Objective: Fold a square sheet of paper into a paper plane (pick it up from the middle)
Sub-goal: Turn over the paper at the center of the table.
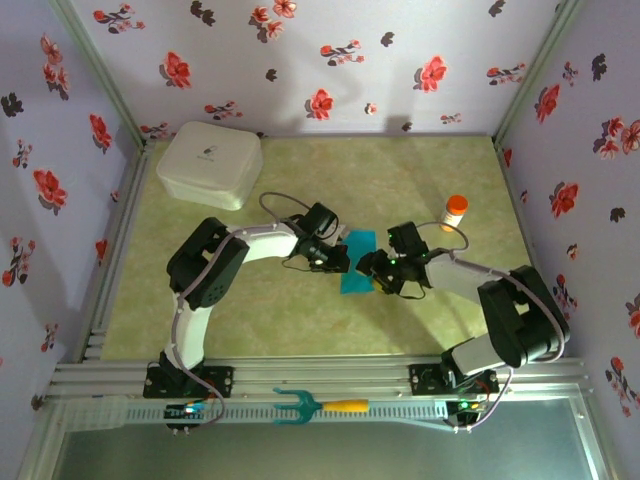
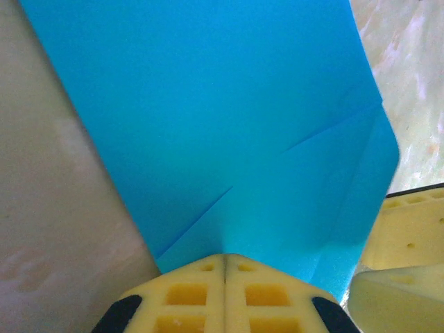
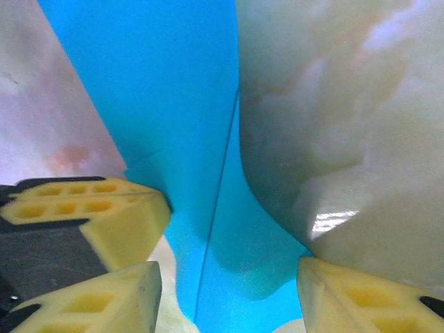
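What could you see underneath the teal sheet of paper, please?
Pale green table borders the square sheet of paper, whose edge the left claw pinches shut. Whatever sits directly beneath is covered.

White box (image 1: 209, 165) back-left; orange-capped bottle (image 1: 455, 212) right; teal fork tool (image 1: 318, 405) front.

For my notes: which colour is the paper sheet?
The paper sheet is plain teal-blue; clearest in left wrist view.

Left arm (image 1: 255, 243): based at the near left, elbow raised, forearm reaching right toward the middle. Left claw (image 2: 224, 262): jaws pressed together, pinching the paper (image 2: 208, 104) at its edge. Right arm (image 1: 470, 280): based at the near right, forearm reaching left. Right claw (image 3: 229, 295): jaws apart, paper between them, close beside the left claw.
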`<action>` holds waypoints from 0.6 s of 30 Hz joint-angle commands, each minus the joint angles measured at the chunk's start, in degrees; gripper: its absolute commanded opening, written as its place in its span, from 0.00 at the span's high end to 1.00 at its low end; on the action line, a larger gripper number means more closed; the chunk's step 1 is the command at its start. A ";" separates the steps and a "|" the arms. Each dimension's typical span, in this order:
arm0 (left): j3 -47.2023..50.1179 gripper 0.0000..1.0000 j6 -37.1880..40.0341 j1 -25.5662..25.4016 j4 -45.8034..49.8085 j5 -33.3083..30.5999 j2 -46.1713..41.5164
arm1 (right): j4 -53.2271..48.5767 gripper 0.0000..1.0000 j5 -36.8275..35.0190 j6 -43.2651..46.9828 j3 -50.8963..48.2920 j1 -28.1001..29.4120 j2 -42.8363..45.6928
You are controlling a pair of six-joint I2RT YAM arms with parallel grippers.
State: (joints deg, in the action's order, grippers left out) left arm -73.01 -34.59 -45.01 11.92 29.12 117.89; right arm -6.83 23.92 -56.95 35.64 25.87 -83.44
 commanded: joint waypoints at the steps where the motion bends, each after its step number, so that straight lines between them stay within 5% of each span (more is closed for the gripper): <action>1: 0.96 0.98 -0.55 -0.02 2.49 -2.35 -1.07 | 1.69 0.43 -0.23 2.76 2.36 -0.44 -1.62; 18: 1.24 0.98 -0.64 0.01 2.27 -2.19 -1.06 | 10.86 0.52 8.31 7.18 4.71 -7.32 -9.27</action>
State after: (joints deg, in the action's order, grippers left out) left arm -72.99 -34.61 -45.01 12.05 28.91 117.80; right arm 1.19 29.39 -50.61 39.46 19.03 -90.80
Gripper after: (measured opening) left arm 0.060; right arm 0.489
